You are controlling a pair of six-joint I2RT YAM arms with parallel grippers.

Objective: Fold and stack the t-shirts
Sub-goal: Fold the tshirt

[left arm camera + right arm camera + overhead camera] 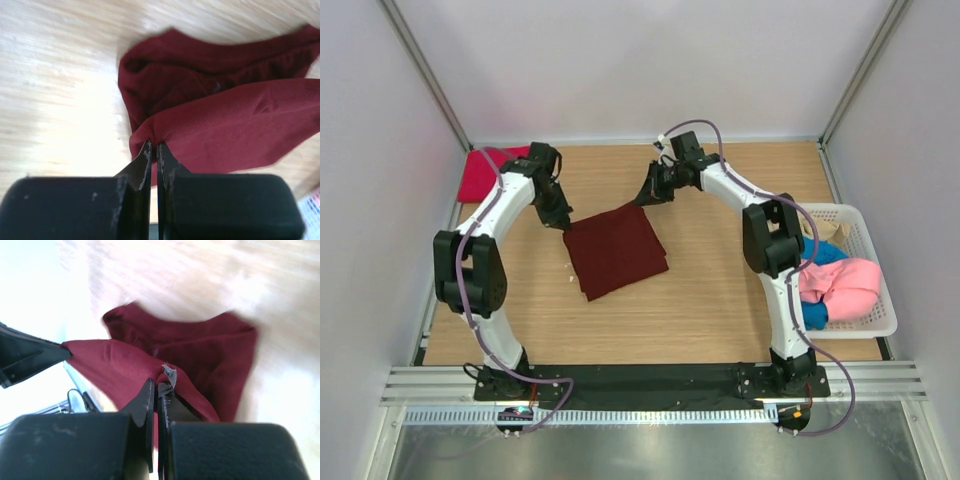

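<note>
Maroon shirt [616,250] lies folded on the table [720,300]; left gripper [153,146] and right gripper [156,385] each pinch a corner. Thin pinches may slip, or uneven lifting skew the fold.

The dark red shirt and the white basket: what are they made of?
The dark red shirt looks like soft, matte knit cloth, maybe cotton. It folds flat, wrinkles, and bunches up where it is pinched in the wrist views. The white basket looks like hard, smooth plastic. Its walls are stiff slats with even gaps, and they hold their shape.
</note>
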